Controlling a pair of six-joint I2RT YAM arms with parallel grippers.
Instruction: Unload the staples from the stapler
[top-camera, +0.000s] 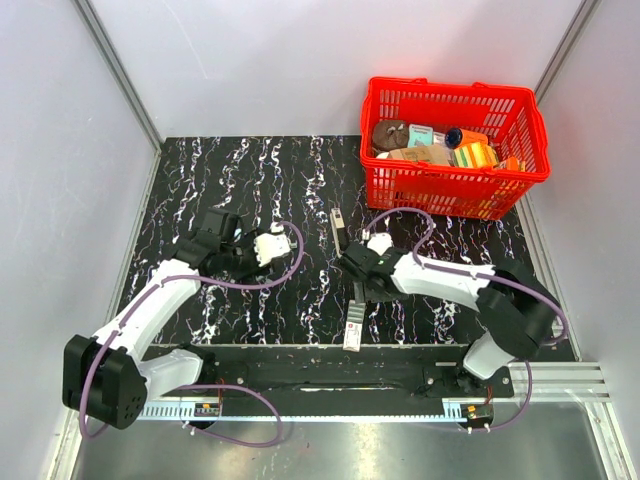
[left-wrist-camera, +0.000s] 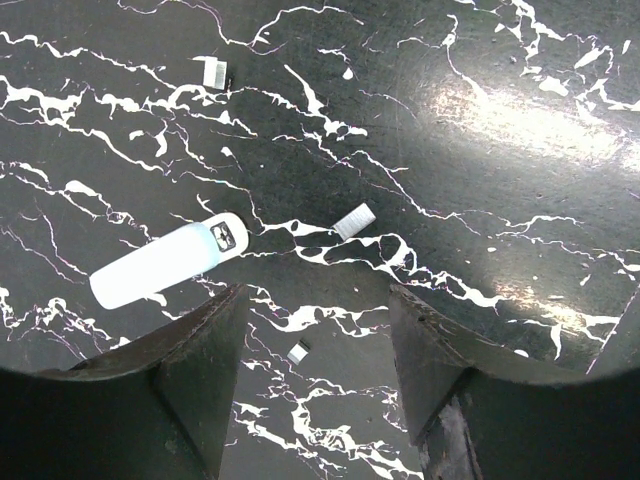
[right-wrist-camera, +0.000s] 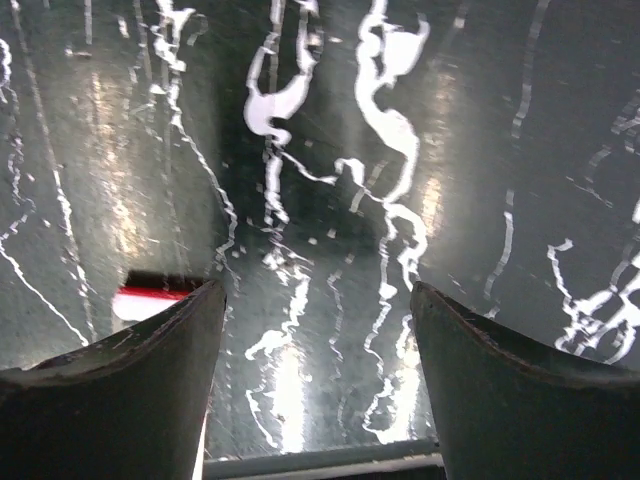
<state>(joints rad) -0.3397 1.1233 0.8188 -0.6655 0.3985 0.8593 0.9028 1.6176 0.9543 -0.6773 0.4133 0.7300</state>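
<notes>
The stapler (top-camera: 338, 224), a slim black and silvery bar, lies on the black marble table (top-camera: 300, 180) near the middle, just beyond my right gripper (top-camera: 358, 278). It shows in neither wrist view. My right gripper (right-wrist-camera: 315, 290) is open and empty, low over bare table. My left gripper (top-camera: 222, 240) is left of centre, open and empty (left-wrist-camera: 318, 295). In the left wrist view, small silvery staple strips lie on the table: one (left-wrist-camera: 353, 221) ahead of the fingers, one (left-wrist-camera: 298, 351) between them, one (left-wrist-camera: 213, 71) farther off.
A white and pale-blue bar-shaped object (left-wrist-camera: 165, 263) lies ahead of my left finger. A flat box (top-camera: 354, 327) lies near the front edge; its red and white end (right-wrist-camera: 150, 300) shows beside my right gripper's left finger. A red basket (top-camera: 455, 148) with several items stands back right.
</notes>
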